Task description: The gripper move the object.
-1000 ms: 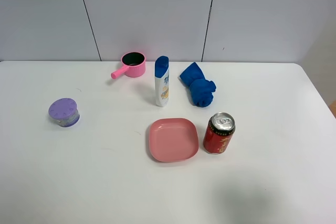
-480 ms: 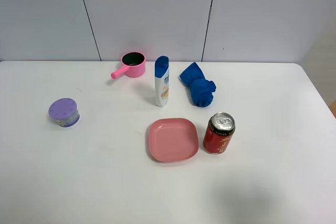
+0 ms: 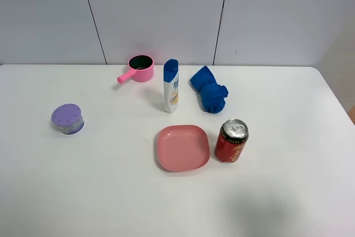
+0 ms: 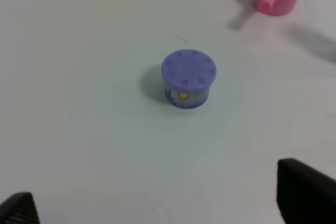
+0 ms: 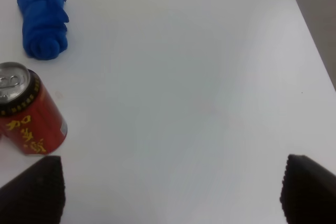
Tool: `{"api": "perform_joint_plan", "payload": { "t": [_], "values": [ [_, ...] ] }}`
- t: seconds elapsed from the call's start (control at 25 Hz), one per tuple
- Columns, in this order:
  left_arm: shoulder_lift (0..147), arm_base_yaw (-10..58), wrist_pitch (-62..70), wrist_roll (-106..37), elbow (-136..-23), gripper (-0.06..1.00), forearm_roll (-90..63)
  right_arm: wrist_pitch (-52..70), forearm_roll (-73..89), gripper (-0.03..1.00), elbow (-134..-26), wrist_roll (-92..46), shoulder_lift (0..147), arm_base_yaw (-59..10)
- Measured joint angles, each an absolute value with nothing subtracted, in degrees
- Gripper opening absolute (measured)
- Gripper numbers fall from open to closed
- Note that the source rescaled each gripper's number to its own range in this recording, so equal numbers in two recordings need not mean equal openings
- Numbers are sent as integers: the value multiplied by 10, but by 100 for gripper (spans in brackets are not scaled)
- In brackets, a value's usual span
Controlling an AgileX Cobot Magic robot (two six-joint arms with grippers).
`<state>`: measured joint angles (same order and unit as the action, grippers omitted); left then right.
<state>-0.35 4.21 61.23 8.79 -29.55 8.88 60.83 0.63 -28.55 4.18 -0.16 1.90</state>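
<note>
The red drink can [image 3: 232,141] with a silver top stands upright on the white table, right of centre, just right of a pink plate. It also shows in the right wrist view [image 5: 29,111]. My right gripper [image 5: 170,190] is open and empty; its black fingertips [image 5: 31,190] sit wide apart, with the can just beyond one of them. My left gripper [image 4: 163,203] is open and empty, far from the can, facing a purple jar. Neither arm shows in the exterior high view.
A pink plate [image 3: 183,148] lies beside the can. A white shampoo bottle with a blue cap [image 3: 171,86], a blue cloth [image 3: 211,95] and a pink pot [image 3: 140,68] stand further back. A purple jar [image 3: 67,119] is at the left.
</note>
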Motion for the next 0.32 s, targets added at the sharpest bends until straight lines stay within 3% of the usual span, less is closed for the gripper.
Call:
{"api": "perform_joint_plan", "payload": {
  "t": [0.32],
  "values": [
    [-4, 42, 612, 89, -296, 100, 88, 608, 6, 100, -286, 42, -2, 19]
  ]
}}
